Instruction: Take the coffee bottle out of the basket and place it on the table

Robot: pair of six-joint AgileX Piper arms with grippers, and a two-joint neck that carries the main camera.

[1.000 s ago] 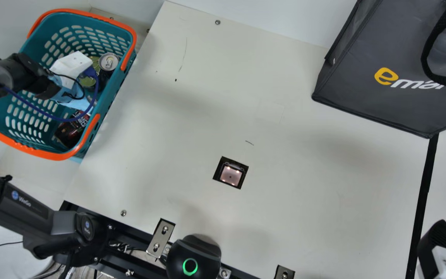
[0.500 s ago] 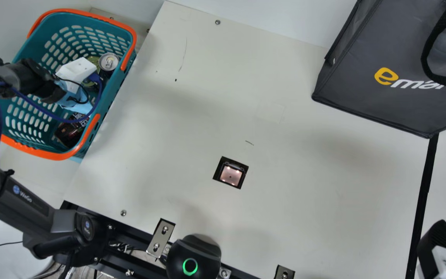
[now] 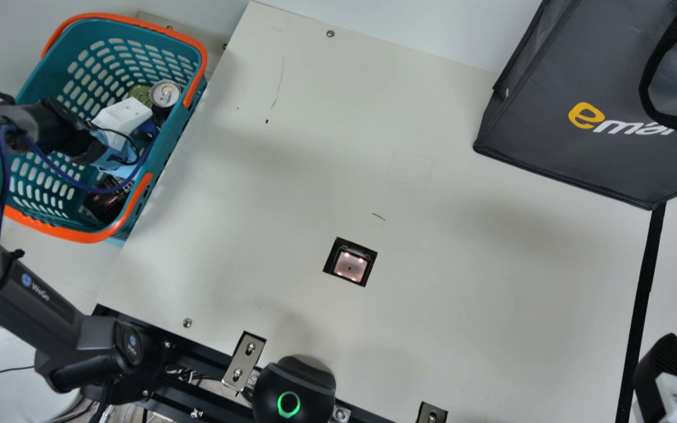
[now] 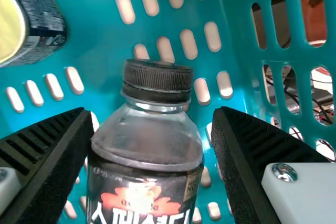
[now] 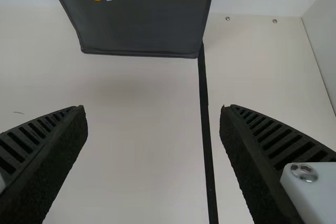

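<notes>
In the main view, my left gripper point(image 3: 120, 120) is down inside the teal basket point(image 3: 177, 138), its fingertips hidden. A dark bottle point(image 3: 103, 205), apparently the coffee bottle, lies at the basket's near end. The left wrist view has the coffee bottle point(image 4: 147, 145), with black cap and dark label, between the open fingers of my left gripper point(image 4: 152, 116); a gap shows beside its shoulder at the right finger. My right gripper point(image 3: 667, 376) is at the main view's lower right corner; in the right wrist view the right gripper point(image 5: 153, 111) stands open with nothing between its fingers.
A silver-topped can point(image 3: 166, 94) and a green-gold can point(image 3: 140, 94) stand in the basket beside the left gripper. The basket's orange handles point(image 3: 138, 200) lie along its rim. A big dark bag point(image 3: 573, 147) stands at the table's point(image 3: 291, 194) back right.
My left gripper has moved a little farther down inside the basket. The right gripper has kept still.
</notes>
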